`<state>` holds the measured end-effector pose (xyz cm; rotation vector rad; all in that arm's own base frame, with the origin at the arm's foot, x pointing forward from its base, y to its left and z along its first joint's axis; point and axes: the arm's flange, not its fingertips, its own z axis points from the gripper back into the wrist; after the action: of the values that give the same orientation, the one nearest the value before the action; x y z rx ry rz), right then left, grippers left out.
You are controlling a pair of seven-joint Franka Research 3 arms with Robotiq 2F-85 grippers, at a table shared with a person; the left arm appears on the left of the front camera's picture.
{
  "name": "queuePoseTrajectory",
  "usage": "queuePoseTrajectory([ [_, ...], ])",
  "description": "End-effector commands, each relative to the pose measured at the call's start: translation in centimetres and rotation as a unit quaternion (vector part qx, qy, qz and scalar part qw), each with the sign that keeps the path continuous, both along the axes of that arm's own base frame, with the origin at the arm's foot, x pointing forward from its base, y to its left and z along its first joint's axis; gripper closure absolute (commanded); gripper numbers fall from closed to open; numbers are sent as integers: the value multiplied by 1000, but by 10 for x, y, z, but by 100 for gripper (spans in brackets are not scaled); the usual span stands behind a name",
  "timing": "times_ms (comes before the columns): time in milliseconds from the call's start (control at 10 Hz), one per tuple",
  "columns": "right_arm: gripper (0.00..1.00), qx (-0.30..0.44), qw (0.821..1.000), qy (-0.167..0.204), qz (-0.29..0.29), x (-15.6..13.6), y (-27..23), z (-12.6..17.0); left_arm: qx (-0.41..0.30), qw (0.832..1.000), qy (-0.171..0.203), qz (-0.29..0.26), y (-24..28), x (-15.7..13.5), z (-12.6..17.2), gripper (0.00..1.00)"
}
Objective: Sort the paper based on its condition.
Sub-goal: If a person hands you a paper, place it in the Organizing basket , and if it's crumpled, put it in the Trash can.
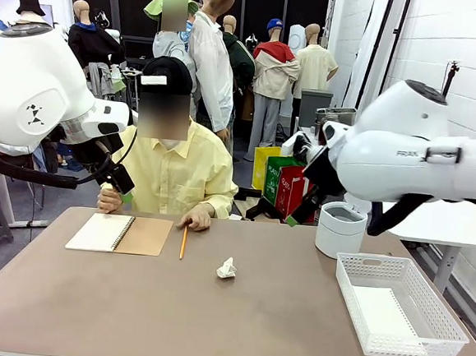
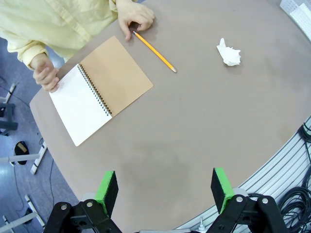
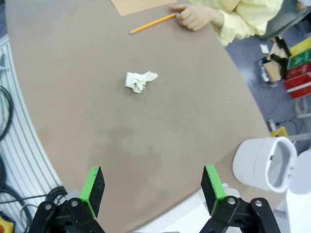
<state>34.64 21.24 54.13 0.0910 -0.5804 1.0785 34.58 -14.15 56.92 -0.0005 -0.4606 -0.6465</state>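
One crumpled white paper ball [image 1: 227, 268] lies on the brown table, near its middle; it also shows in the left wrist view [image 2: 228, 52] and the right wrist view [image 3: 140, 80]. A flat white sheet [image 1: 383, 310] seems to lie in the white basket [image 1: 426, 302] at the right. My left gripper [image 2: 165, 187] hangs open and empty high above the near table edge, seen at the left in the front view [image 1: 120, 185]. My right gripper [image 3: 153, 189] is also open and empty, raised above the table's right side [image 1: 300, 209]. Neither touches the paper.
A spiral notebook [image 1: 118, 233] lies open at the far left, with a pencil [image 1: 183, 242] beside it. The person rests a hand [image 1: 195, 218] by the pencil and another [image 1: 109, 201] at the notebook. A white round bin [image 1: 339, 229] stands behind the basket.
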Motion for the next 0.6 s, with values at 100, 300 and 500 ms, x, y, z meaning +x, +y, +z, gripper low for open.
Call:
queuePoseTrajectory([
  [100, 0, -73, 997, 21, 32, 33, 40, -9, -2, 1000, 0, -1, 1, 0, 1, 0],
  [300, 0, -109, 991, 41, 66, 43, 69, -27, -2, 1000, 0, -1, 1, 0, 1, 0],
  [500, 0, -134, 985, 54, 89, 49, 92, -46, -2, 1000, 0, -1, 1, 0, 1, 0],
])
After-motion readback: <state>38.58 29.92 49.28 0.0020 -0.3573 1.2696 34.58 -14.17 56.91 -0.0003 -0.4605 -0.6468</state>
